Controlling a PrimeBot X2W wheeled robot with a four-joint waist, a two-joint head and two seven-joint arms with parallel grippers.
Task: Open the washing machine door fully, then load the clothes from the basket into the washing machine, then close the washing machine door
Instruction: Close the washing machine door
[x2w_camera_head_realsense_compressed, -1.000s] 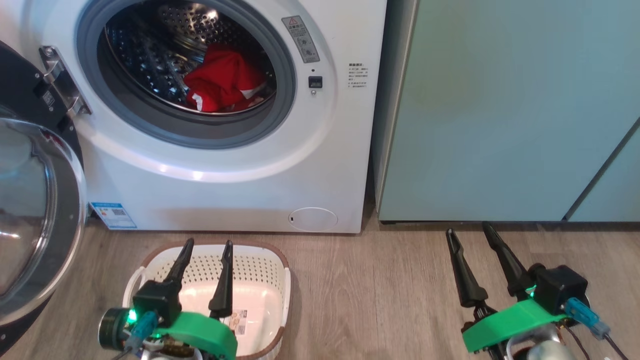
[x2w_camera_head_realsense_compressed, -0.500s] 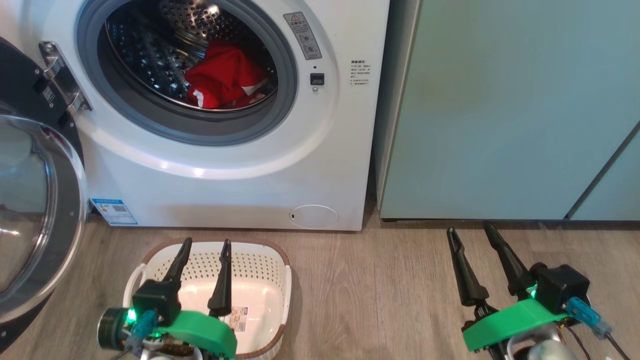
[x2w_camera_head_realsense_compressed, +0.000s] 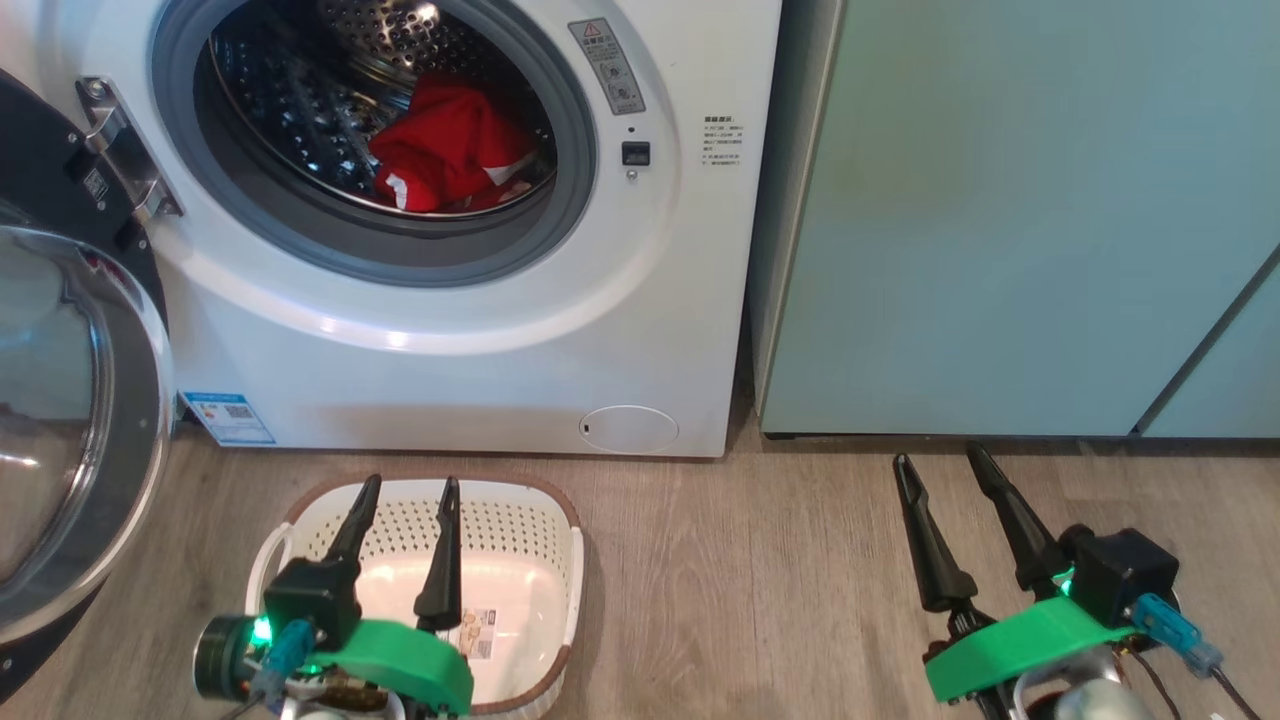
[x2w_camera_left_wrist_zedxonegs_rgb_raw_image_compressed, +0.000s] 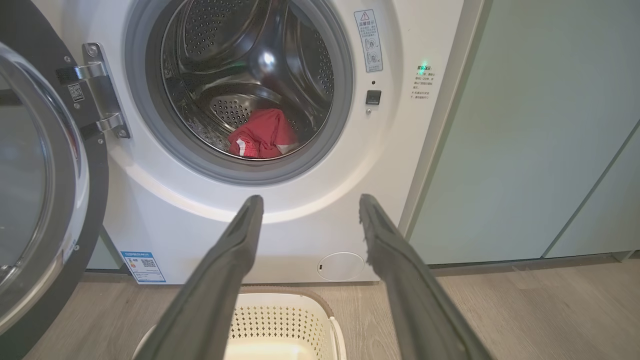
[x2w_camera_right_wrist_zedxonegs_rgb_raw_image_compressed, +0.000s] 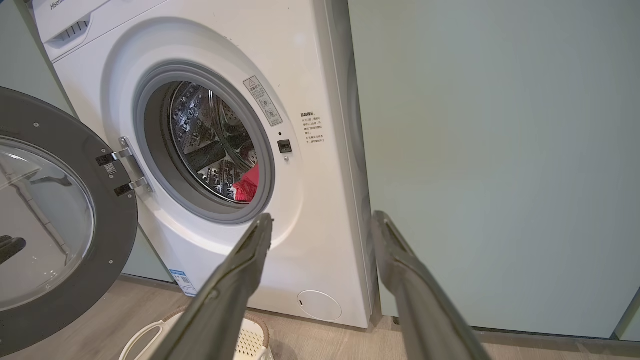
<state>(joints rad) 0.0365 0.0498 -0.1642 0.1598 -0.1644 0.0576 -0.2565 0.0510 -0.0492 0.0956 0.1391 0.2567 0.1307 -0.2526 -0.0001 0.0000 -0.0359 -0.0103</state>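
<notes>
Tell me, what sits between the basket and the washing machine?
Nothing: just a strip of wooden floor separates the basket from the washing machine, as the head view shows.

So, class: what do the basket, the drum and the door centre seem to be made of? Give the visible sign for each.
Basket: likely moulded plastic, cream, slightly glossy; even punched holes, smooth curved walls.
Drum: likely stainless steel, polished; mirror-like glints, perforations.
Door centre: clear glass or plastic, cannot tell which; see-through, reflective bulge.
</notes>
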